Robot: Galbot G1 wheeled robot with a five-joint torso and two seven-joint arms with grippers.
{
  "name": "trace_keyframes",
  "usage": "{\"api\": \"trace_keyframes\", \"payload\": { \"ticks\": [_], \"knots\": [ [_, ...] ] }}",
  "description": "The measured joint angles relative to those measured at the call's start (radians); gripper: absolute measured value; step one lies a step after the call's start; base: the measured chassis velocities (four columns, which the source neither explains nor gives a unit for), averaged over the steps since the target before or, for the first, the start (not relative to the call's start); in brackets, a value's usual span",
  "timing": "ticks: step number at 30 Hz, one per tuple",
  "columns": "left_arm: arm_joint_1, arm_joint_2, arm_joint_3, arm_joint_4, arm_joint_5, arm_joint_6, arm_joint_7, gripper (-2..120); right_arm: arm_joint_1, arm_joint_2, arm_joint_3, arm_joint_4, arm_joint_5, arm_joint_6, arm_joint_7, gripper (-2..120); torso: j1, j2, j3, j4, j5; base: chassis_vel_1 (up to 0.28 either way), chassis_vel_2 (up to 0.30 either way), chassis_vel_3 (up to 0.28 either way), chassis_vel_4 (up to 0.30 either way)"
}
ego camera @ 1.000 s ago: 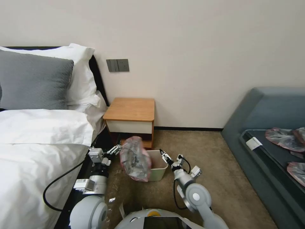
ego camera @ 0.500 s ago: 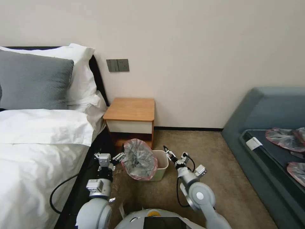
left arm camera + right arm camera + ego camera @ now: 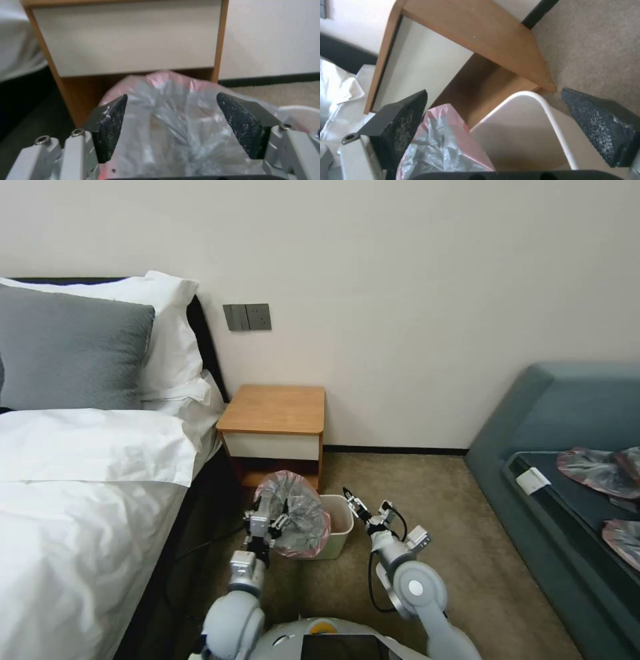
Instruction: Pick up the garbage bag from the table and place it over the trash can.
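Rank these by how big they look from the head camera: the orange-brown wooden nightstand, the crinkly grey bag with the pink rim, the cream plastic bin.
1. Orange-brown wooden nightstand, clearly largest.
2. Crinkly grey bag with the pink rim.
3. Cream plastic bin; the bag hides part of it, so this order is unsure.

The crinkly translucent grey plastic garbage bag with a pinkish rim [image 3: 293, 515] lies over the left part of the cream plastic trash can [image 3: 339, 527], which stands on the carpet in front of the orange-brown wooden nightstand table [image 3: 275, 428]; the bed [image 3: 87, 480] lies to the left.
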Motion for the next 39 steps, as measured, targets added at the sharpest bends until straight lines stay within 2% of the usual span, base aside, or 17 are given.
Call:
{"api": "trace_keyframes", "payload": {
  "ticks": [4, 7, 11, 16, 24, 39],
  "knots": [
    [-0.037, -0.007, 0.045, 0.031, -0.006, 0.044, -0.084, 65, -0.007, 0.004, 0.007, 0.0, -0.002, 0.001, 0.001, 100, 0.0, 0.0, 0.0, -0.0002, 0.0, 0.0, 0.0, 0.0, 0.0],
    [-0.053, -0.012, 0.053, 0.04, -0.008, 0.074, -0.119, 59, -0.01, 0.006, 0.009, -0.008, -0.004, 0.001, 0.001, 100, 0.0, 0.0, 0.0, -0.0001, 0.0, 0.0, 0.0, 0.0, 0.0],
    [-0.072, -0.012, 0.04, 0.059, -0.012, 0.095, -0.152, 58, -0.013, 0.016, 0.006, -0.015, -0.016, 0.005, 0.001, 100, 0.0, 0.0, 0.0, 0.0, 0.0001, 0.0, 0.0, 0.0, 0.0],
    [-0.091, -0.013, 0.017, 0.081, -0.027, 0.105, -0.16, 57, -0.02, 0.022, 0.004, -0.015, -0.018, 0.006, 0.001, 100, 0.0, 0.0, 0.0, 0.0, 0.0, 0.0, 0.0, 0.0, 0.0],
    [-0.144, -0.007, 0.009, 0.131, -0.087, 0.118, -0.153, 39, -0.026, 0.016, 0.018, -0.01, -0.018, 0.012, 0.001, 100, 0.0, 0.0, 0.0, -0.0001, -0.0001, 0.0, 0.0, 0.0, 0.0],
    [-0.147, 0.001, 0.033, 0.148, -0.095, 0.133, -0.138, 39, -0.027, 0.017, 0.025, -0.015, -0.016, 0.017, 0.0, 100, 0.0, 0.0, 0.0, 0.0, 0.0, 0.0, 0.0, 0.0, 0.0]
  ]
}}
